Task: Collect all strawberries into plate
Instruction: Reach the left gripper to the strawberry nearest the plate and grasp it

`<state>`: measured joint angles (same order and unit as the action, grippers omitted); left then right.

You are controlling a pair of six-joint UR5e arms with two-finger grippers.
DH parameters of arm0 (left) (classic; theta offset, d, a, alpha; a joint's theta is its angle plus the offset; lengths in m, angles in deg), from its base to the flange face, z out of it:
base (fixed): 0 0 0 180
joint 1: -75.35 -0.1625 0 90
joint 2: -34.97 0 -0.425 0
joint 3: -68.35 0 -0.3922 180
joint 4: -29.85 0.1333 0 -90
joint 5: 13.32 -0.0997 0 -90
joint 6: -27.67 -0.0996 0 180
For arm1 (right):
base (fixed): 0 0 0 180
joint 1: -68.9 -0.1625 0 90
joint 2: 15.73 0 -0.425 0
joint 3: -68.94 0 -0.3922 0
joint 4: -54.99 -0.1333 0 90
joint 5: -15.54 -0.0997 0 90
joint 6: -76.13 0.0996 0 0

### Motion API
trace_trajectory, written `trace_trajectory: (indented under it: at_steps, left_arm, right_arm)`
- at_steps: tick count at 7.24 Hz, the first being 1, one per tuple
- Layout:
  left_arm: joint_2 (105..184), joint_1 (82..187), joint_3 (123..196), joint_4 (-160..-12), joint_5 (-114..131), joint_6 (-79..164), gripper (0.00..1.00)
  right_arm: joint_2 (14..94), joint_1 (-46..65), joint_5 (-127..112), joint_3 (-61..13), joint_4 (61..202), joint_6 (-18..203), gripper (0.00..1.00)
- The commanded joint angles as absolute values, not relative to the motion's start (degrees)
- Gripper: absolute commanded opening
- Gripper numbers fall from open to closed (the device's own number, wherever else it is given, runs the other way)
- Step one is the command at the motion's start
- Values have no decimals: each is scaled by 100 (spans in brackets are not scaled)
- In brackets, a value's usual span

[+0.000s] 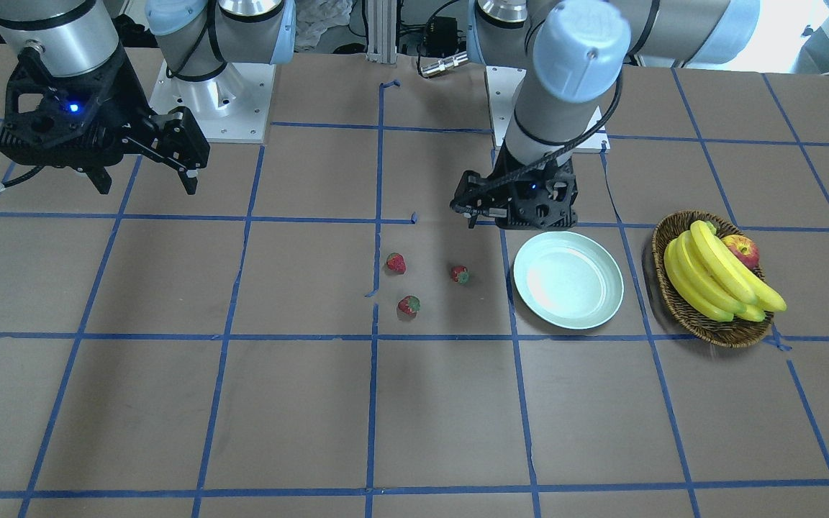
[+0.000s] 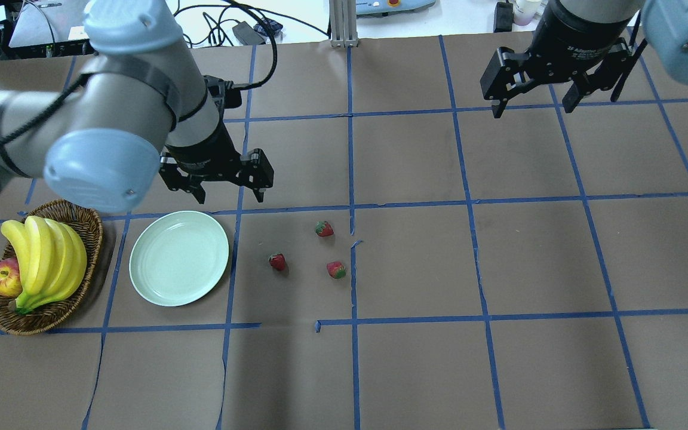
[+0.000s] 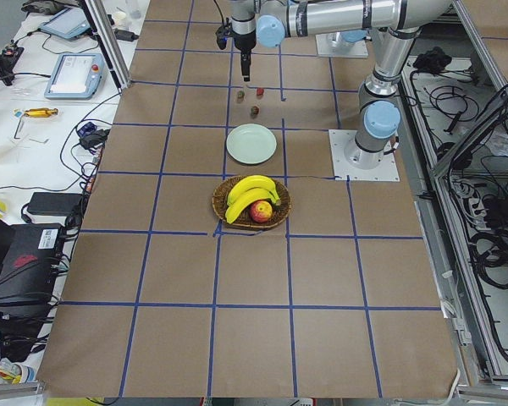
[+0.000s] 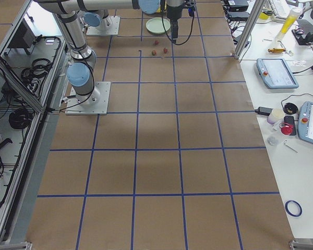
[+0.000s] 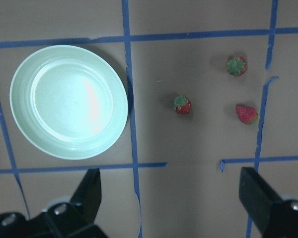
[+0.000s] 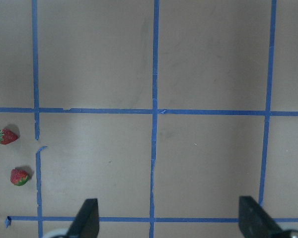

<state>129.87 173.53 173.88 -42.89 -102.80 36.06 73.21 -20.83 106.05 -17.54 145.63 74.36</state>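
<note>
Three small red strawberries lie on the brown table right of the plate in the overhead view: one nearest the plate, one farther back, one to the right. The pale mint-green plate is empty. My left gripper is open and empty, hovering just behind the plate and the strawberries. In the left wrist view the plate and the strawberries show ahead of the open fingers. My right gripper is open and empty, high over the far right of the table.
A brown wicker basket with bananas and an apple stands left of the plate. Blue tape lines cross the brown table cover.
</note>
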Motion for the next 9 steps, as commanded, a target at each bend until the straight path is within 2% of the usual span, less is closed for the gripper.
trace_trajectory:
  at_steps: [1,3,5,6,7,9]
  left_arm:
    - [13392,17571,18372,-3048,-10279,3856,98]
    - [13814,17694,18751,-2259,-10314,3892,95]
    - [14157,17730,18796,-2016,-10349,3900,94]
    - [14254,17730,18796,-1920,-10349,3892,90]
    - [14281,17730,18788,-1806,-10349,3900,80]
    - [14343,17730,18770,-1796,-10358,3883,30]
  right_arm:
    - [7322,-2083,10563,-1746,14560,7437,100]
    - [7322,-2083,10571,-1745,14560,7437,100]
    - [7322,-2083,10563,-1745,14543,7437,100]
    - [7322,-2083,10563,-1745,14543,7437,100]
    - [7322,-2083,10571,-1745,14543,7437,100]
    - [7322,-2083,10572,-1745,14543,7437,100]
